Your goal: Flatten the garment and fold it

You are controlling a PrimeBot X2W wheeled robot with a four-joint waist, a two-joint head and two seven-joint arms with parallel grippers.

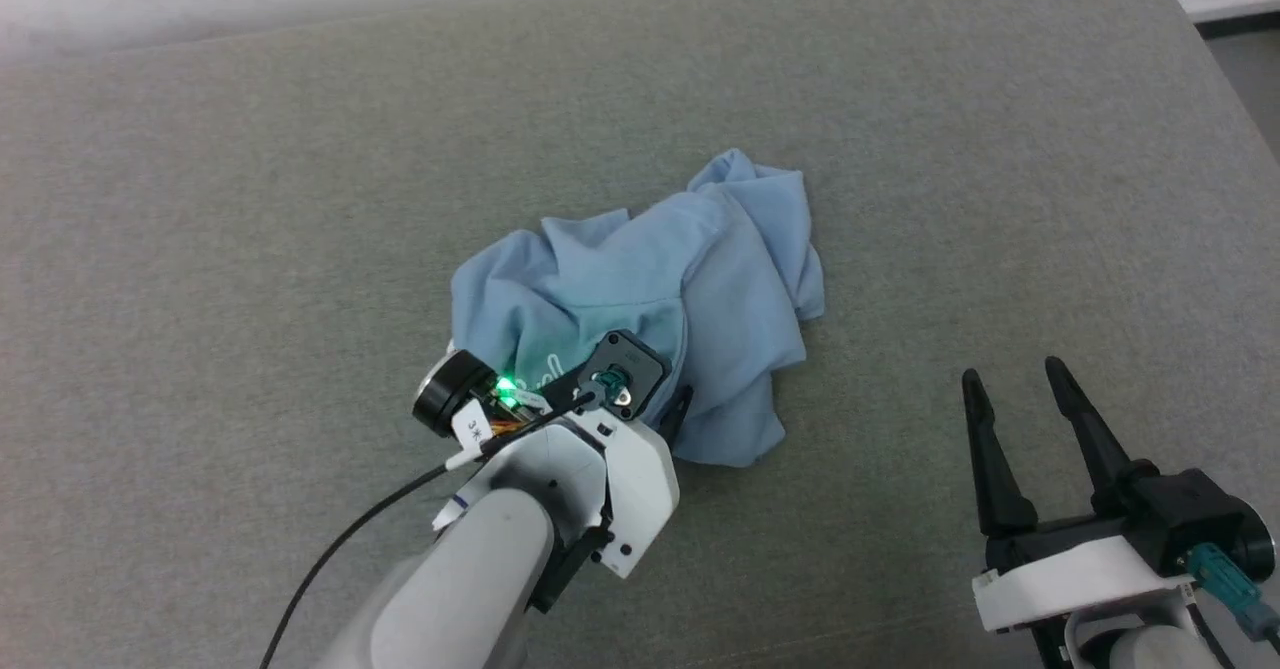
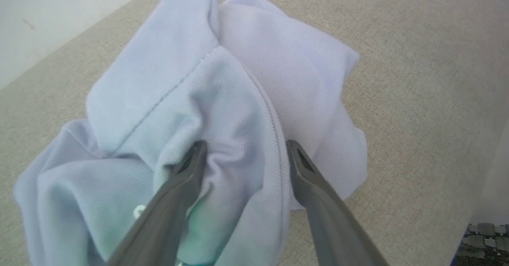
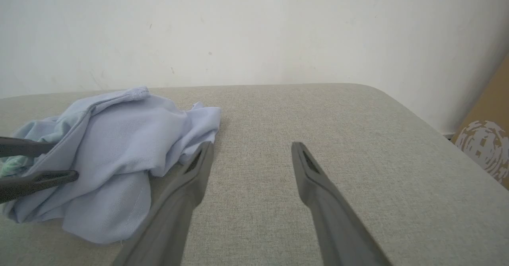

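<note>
The garment [image 1: 650, 289] is a crumpled light blue heap in the middle of the grey cushion. My left gripper [image 1: 650, 399] is at its near edge, pointing down into the cloth. In the left wrist view the left gripper [image 2: 244, 150] is open, its two fingers pressed into the garment [image 2: 238, 79] on either side of a raised fold with a seam. My right gripper [image 1: 1015, 374] stands open at the lower right over bare cushion, apart from the garment. In the right wrist view the right gripper [image 3: 250, 148] has nothing between its fingers, and the garment [image 3: 119, 138] lies to its left.
The grey upholstered surface [image 1: 250, 199] spreads wide around the heap; its rounded right edge [image 1: 1215, 69] drops to the floor. A white wall [image 3: 254, 27] stands behind it. A brown cardboard piece [image 3: 489, 138] leans at the far right. A black cable [image 1: 340, 539] trails from the left wrist.
</note>
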